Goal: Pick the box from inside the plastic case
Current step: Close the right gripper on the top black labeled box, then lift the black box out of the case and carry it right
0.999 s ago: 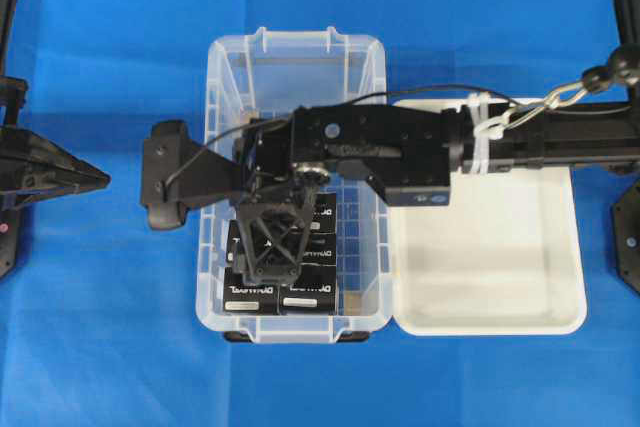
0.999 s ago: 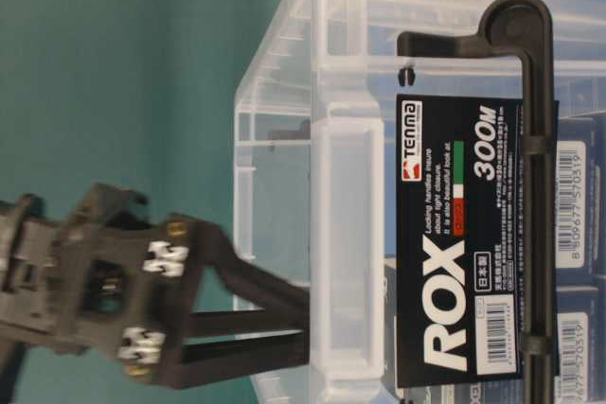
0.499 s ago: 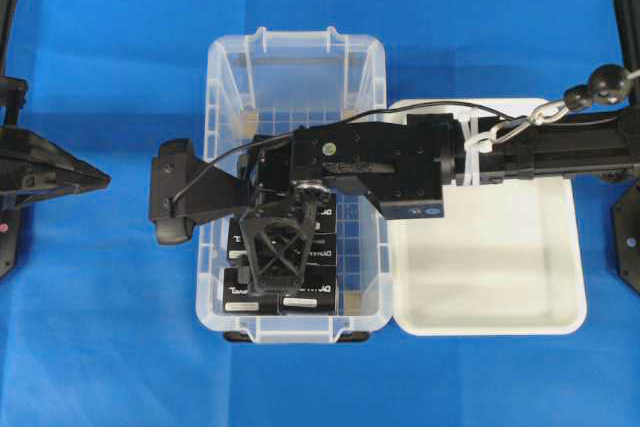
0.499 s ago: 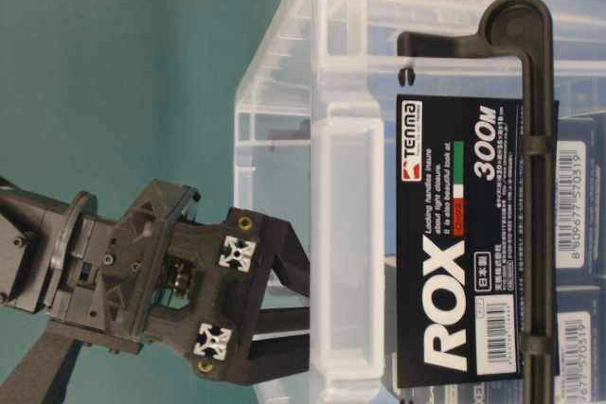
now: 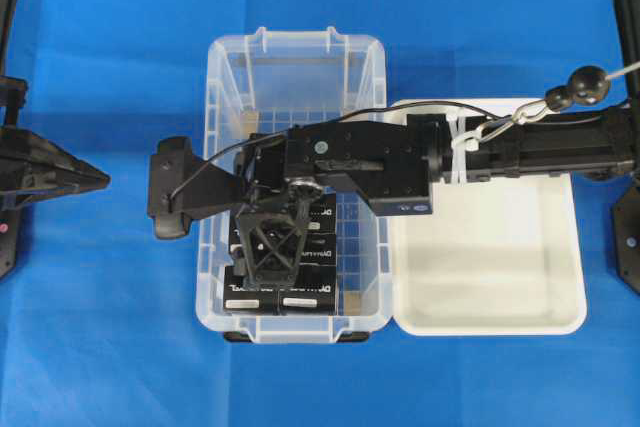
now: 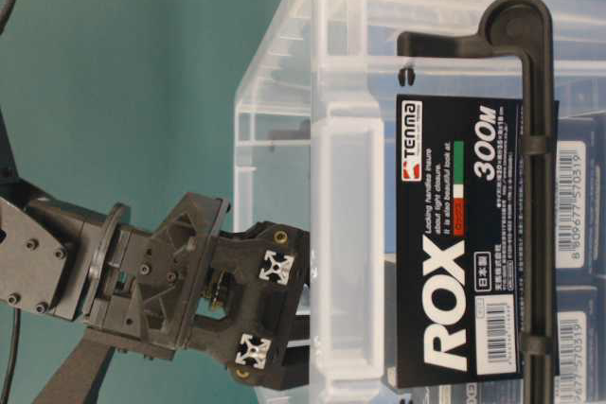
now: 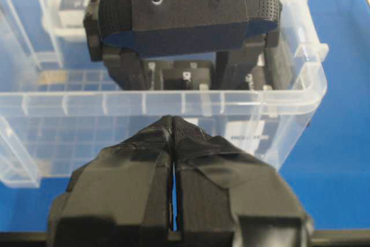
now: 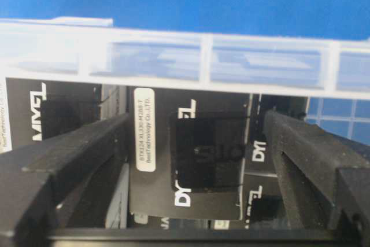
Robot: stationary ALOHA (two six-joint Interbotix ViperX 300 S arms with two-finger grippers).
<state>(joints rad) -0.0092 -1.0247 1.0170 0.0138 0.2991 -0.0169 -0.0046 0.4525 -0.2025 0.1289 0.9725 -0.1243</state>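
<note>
Right gripper (image 8: pixel 196 160) was down inside the plastic case (image 5: pixel 225 67), jaws apart and straddling one box (image 8: pixel 191 148) in the black cluster at the near end of the case; fingers (image 8: pixel 75 154) stood either side of it with visible gaps, so nothing was clamped yet. Couldn't tell from the wrist view whether the tips had reached the box's sides or sat just above. Box looked like a small stiff carton, probably light, smooth printed faces so likely a bit slick; it should take a firm squeeze across two opposite side walls, but neighbours were packed tight against it, so finger room looked scarce and a neighbour might drag up with it. Best hold, in my view: the two faces already between the fingers, low enough to avoid pinching only the top flap. Left gripper (image 7: pixel 173 137) was parked outside the case wall, jaws together, holding nothing. White tray (image 5: pixel 560 317) sat beside the case, touching or nearly so. Versus a second ago: right gripper had dropped further into the case toward the boxes, and its jaws had started narrowing from full spread. Left arm hadn't moved; the boxes looked unshifted.
</note>
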